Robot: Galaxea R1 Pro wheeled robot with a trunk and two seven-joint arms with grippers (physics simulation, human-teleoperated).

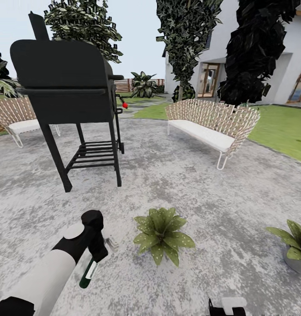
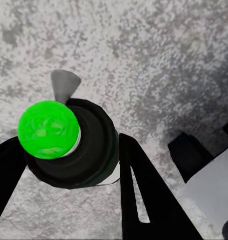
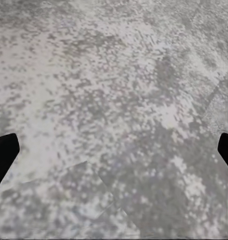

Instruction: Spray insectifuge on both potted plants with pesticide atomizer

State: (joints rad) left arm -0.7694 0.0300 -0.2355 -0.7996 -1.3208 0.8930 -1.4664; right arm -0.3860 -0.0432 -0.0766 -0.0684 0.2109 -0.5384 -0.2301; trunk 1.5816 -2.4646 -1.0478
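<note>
My left gripper (image 1: 96, 251) is shut on the pesticide atomizer (image 1: 88, 273), a dark bottle that hangs base-down over the patio. In the left wrist view the atomizer (image 2: 89, 150) shows its bright green top and a grey spray head, clamped between the black fingers (image 2: 143, 190). One potted plant (image 1: 162, 235), a low green rosette, sits on the stone just right of the bottle. A second potted plant (image 1: 297, 243) in a grey pot is at the right edge. My right gripper (image 3: 114, 152) is open over bare patio stone, and it shows at the bottom edge of the head view (image 1: 227, 307).
A black barbecue grill (image 1: 69, 101) stands ahead on the left. A slatted bench with a white cushion (image 1: 209, 127) is ahead on the right, another bench (image 1: 16, 116) at far left. Lawn (image 1: 282, 129), trees and a white house lie beyond the grey patio (image 1: 176, 184).
</note>
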